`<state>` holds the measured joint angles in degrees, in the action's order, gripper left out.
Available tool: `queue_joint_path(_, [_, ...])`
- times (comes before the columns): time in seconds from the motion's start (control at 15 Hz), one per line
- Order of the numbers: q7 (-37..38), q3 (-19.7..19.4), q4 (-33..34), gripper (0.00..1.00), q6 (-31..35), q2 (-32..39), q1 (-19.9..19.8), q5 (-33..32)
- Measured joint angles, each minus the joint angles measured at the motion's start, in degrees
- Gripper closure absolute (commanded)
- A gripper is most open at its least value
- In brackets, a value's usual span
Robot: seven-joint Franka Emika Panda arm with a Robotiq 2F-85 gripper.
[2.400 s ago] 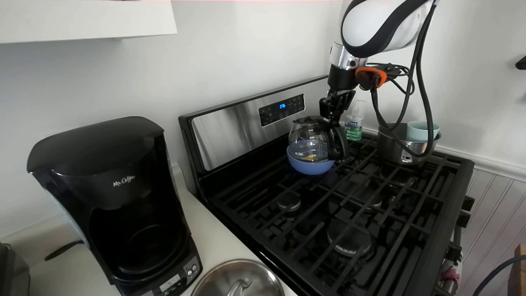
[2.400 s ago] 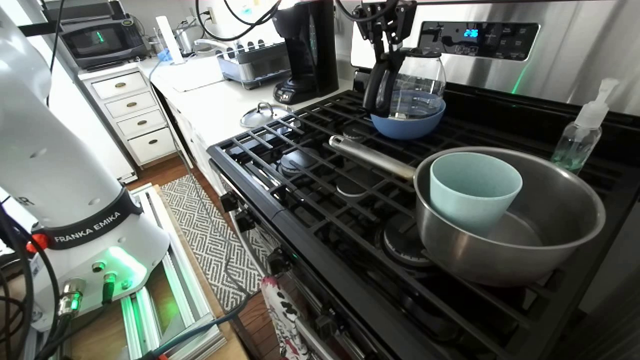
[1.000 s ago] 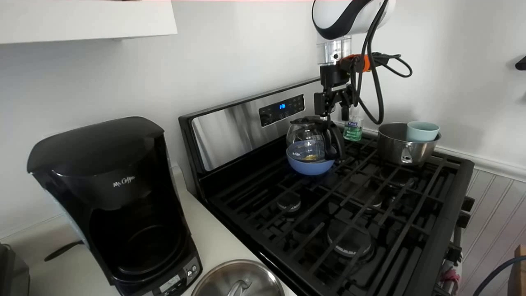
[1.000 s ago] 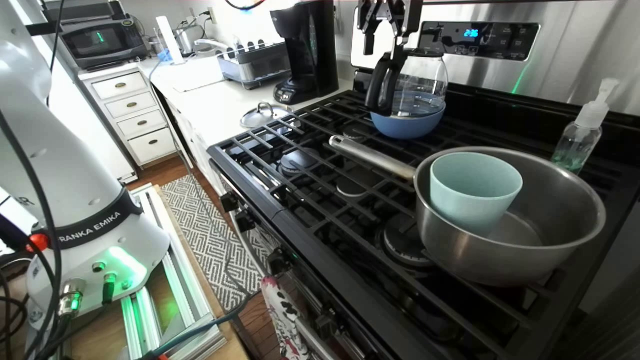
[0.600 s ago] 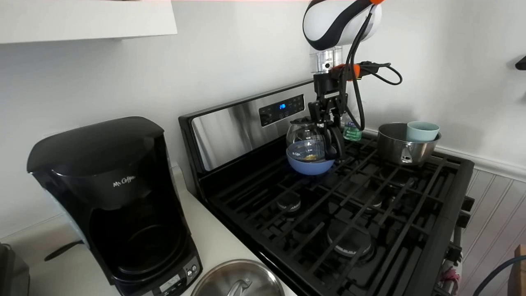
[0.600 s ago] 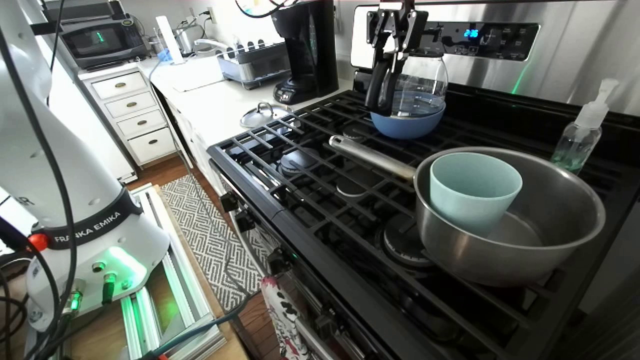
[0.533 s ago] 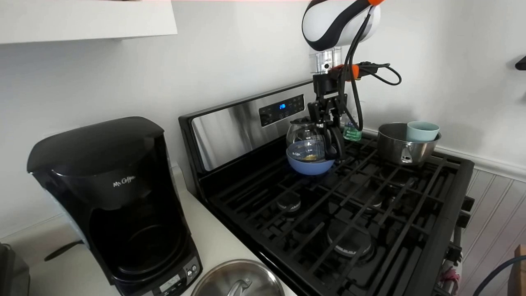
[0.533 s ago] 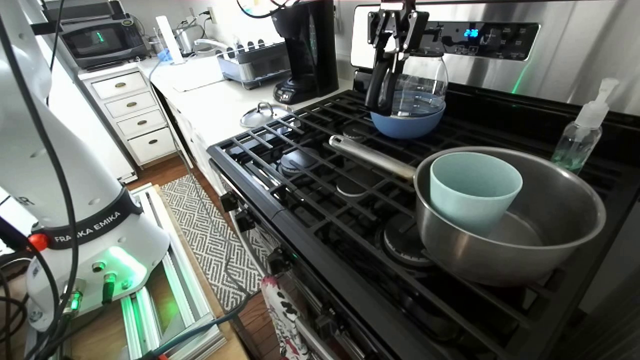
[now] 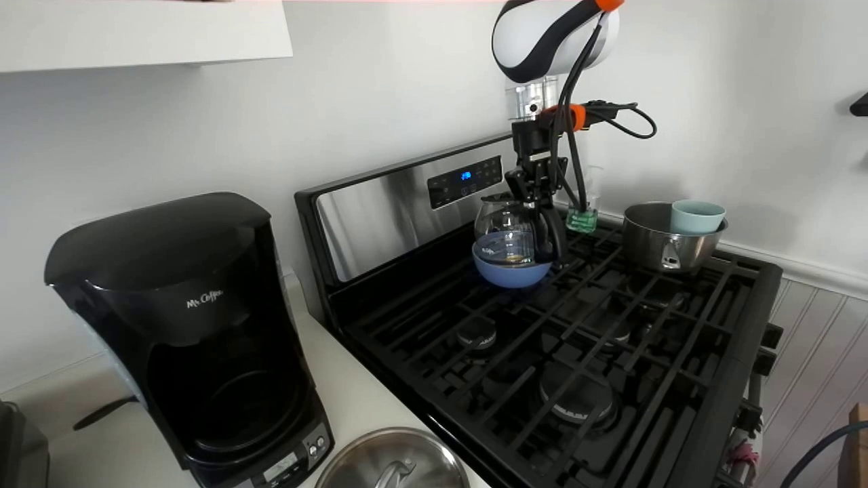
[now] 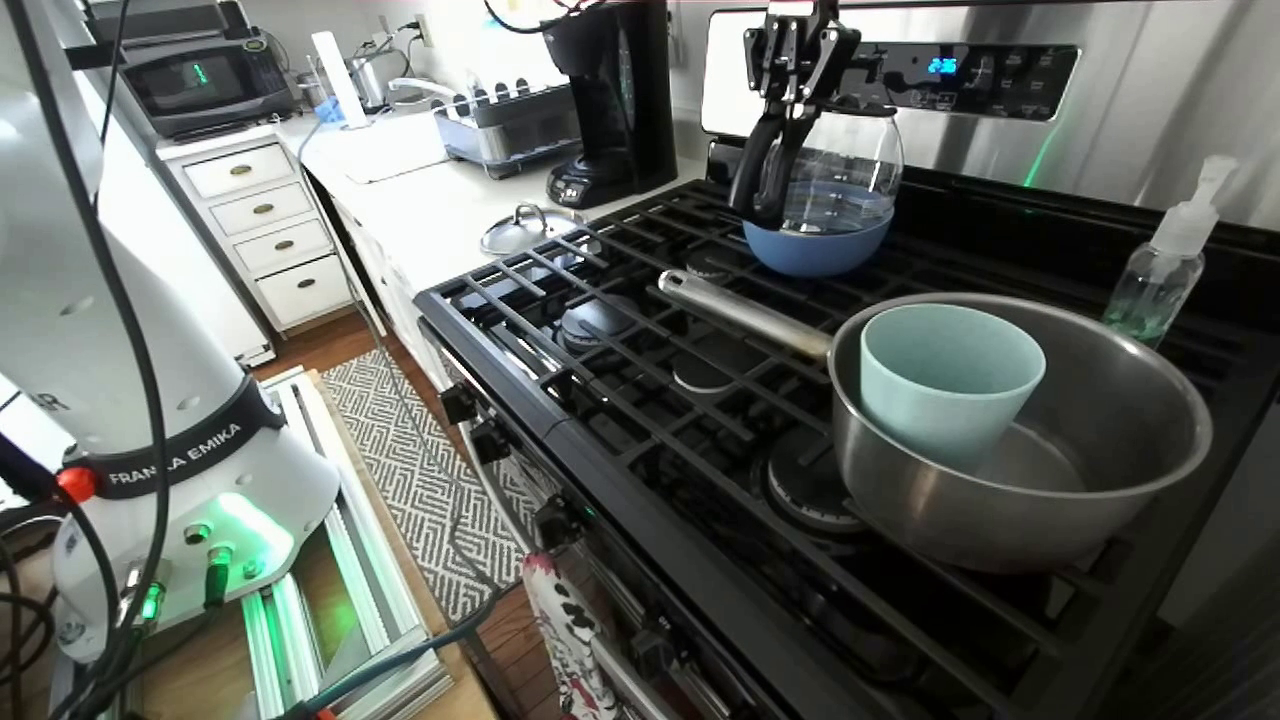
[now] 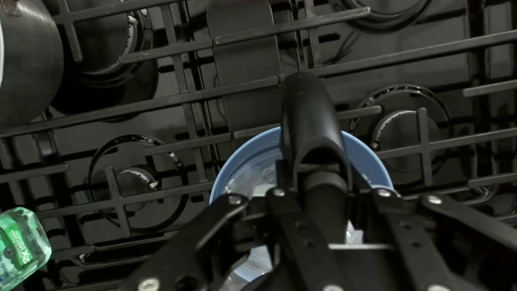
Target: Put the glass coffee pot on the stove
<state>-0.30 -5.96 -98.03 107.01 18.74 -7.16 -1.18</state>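
The hand (image 11: 320, 178) is clamped on the black handle (image 11: 311, 117) of the glass coffee pot (image 9: 502, 222), with one finger at each side of it, as the wrist view shows. This pot is at the rear part of the stove (image 9: 542, 318), near the control panel (image 10: 960, 82) with its blue lighted digits, and it looks almost upright. Its lower part is inside the blue bowl (image 9: 512, 276), which stands on the stove, while the handle is outside the bowl's rim; whether the bottom of the pot touches the bowl, it cannot be told from these views. In both exterior views there is also a steel saucepan (image 10: 920, 510) on the stove, well apart from the bowl, and inside this saucepan is a pale green cup (image 10: 945, 385). A pump bottle (image 10: 1155, 275) with some green liquid stands near the saucepan, toward the back of the stove. On the worktop (image 9: 359, 386), which is beside the stove, stands a black coffee maker (image 9: 183, 271), and a round lid (image 9: 393, 447) lies near the stove's edge. In an exterior view a flowered towel (image 10: 570, 630) hangs at the front of the stove
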Motion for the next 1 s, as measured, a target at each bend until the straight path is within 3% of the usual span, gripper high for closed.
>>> queue_joint_path(0.47, [-0.33,0.20,-0.98,0.92,2.36,-1.26,0.11,-0.04])
queue_joint_path(1.0, [-0.66,0.39,-9.94,0.92,11.11,-8.81,0.48,-0.18])
